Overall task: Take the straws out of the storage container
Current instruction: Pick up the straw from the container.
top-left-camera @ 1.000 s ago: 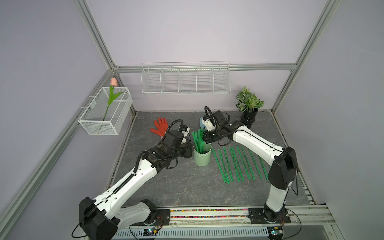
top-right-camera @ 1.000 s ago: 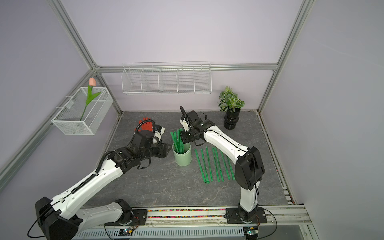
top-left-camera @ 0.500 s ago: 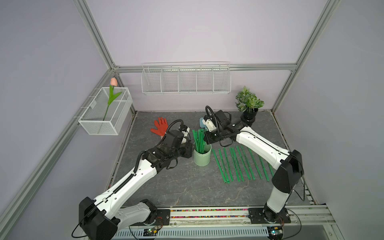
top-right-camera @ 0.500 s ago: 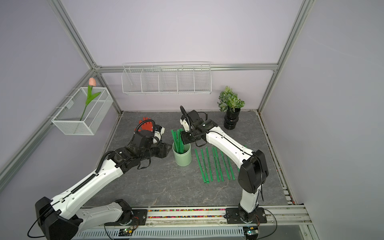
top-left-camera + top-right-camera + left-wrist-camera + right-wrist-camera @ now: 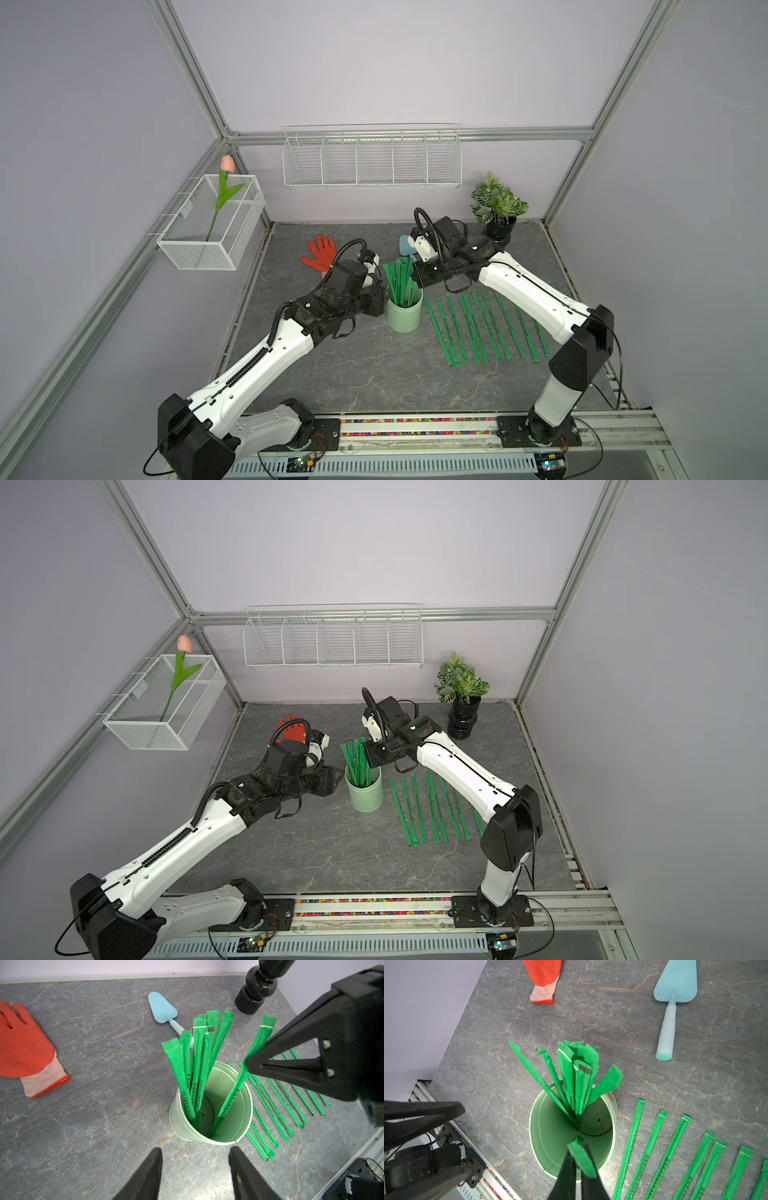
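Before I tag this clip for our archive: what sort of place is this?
Probably a robot test cell in a lab: an aluminium frame with plain lilac walls, a mounting rail, and staged props like the plant.

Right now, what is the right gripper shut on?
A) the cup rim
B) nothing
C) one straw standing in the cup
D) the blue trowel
C: the left wrist view shows the right gripper pinched on a single straw whose lower end sits inside the cup, apart from the other straws.
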Robot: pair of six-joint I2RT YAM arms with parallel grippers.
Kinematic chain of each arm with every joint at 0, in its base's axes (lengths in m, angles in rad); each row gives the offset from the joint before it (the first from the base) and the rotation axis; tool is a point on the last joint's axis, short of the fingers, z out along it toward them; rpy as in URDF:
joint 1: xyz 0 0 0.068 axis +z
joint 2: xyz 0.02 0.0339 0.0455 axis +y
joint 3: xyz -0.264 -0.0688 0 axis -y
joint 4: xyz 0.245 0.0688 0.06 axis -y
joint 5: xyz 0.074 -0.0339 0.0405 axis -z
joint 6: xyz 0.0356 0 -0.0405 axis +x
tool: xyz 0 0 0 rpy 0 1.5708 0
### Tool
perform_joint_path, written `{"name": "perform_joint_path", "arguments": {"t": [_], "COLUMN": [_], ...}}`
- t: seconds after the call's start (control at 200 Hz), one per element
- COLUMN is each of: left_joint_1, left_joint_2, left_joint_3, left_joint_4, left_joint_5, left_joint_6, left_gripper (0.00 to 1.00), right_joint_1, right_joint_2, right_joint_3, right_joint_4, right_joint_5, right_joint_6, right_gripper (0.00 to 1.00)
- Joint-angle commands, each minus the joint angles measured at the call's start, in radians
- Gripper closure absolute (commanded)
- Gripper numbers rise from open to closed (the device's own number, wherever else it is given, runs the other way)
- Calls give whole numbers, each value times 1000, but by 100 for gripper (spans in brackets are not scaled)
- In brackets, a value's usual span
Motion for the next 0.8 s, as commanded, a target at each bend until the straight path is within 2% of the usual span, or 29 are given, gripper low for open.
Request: {"name": "perform_joint_path", "arguments": {"t": [0.0, 0.51, 0.8], "left_joint_1": [-3, -3, -3], "left_joint_2": [-3, -7, -2], "left_joint_3": [1, 1, 1], "left_joint_4": [2, 0, 2], "left_joint_5": [1, 3, 2], "left_joint_6": [3, 2, 3], "left_gripper": [45, 45, 45], "right_joint_1": [5, 5, 1], "right_joint_2": [-41, -76, -127], "right_joint_3": [45, 214, 268], "right_joint_4": [-48, -204, -214], "right_joint_5": [7, 7, 43], "right_joint_6": [-26, -75, -79], "right_gripper": [91, 91, 91]}}
